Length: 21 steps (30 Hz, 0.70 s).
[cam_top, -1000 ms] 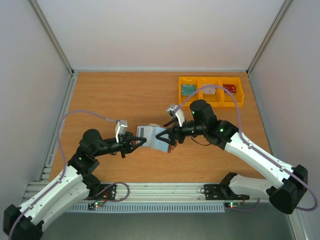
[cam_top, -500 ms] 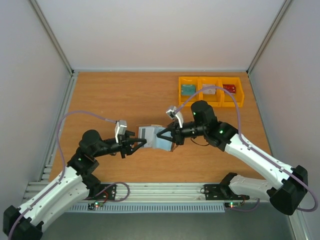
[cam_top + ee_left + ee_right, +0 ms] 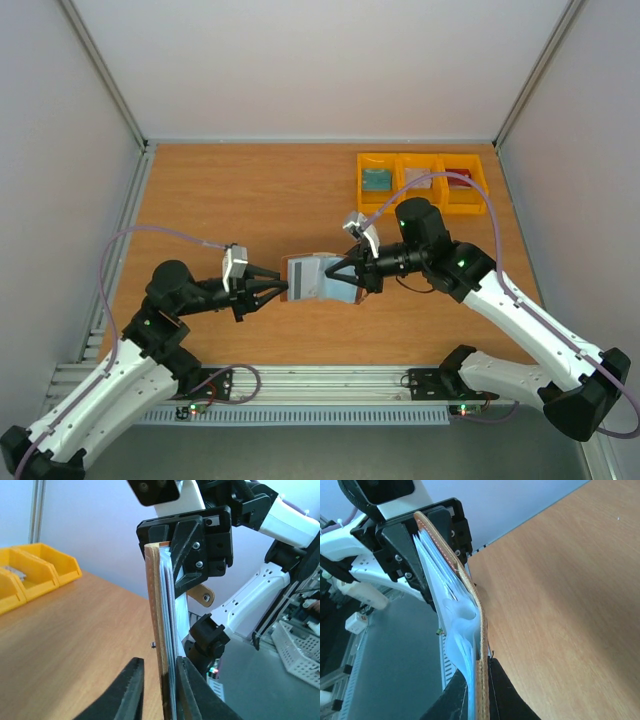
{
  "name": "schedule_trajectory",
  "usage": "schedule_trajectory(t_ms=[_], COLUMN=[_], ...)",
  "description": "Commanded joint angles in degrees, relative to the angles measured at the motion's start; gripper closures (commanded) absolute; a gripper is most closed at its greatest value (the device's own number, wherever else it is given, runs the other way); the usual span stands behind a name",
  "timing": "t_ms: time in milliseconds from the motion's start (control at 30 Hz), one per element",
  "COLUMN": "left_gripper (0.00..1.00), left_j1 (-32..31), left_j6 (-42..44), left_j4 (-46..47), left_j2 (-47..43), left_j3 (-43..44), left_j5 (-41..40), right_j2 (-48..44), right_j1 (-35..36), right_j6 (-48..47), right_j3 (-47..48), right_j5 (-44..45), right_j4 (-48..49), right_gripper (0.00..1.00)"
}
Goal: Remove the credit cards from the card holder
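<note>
The brown card holder (image 3: 318, 277) hangs above the table between my two grippers, its blue-grey lining facing up. My right gripper (image 3: 352, 272) is shut on its right end; in the right wrist view the fingers (image 3: 479, 667) pinch the leather edge (image 3: 481, 630). My left gripper (image 3: 275, 290) straddles the left end. In the left wrist view the holder (image 3: 155, 605) stands edge-on between the fingers (image 3: 159, 661), one finger against the lining, the other a small gap off the leather. Teal (image 3: 376, 179), whitish (image 3: 418, 177) and red (image 3: 458, 177) credit cards lie in the bins.
Three joined yellow bins (image 3: 420, 208) stand at the back right of the wooden table, also seen in the left wrist view (image 3: 35, 575). Grey walls and a metal rail enclose the table. The right arm's cable arcs over the bins.
The right gripper has gone from open to shut on the holder. The left gripper has loosened its hold and the left arm has drawn back leftward. The holder has shifted slightly right.
</note>
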Motion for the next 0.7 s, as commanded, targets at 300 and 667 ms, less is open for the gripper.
schedule_trajectory(t_ms=[300,667], left_gripper=[0.87,0.66], left_j1=[-0.83,-4.24], left_j6=[4.39,1.41], left_j4=[2.79,8.2], left_j2=[2.98,5.22], left_j3=[0.8,-0.46], left_j5=[-1.9,-1.27], right_j2=[0.58,0.81], right_j1=[-0.25,-0.28], right_j6=[0.66,2.7], right_j3=[2.14,1.39], right_j5=[-4.66,-1.72], right_j4=[0.97,3.3], right_gripper=[0.99,0.99])
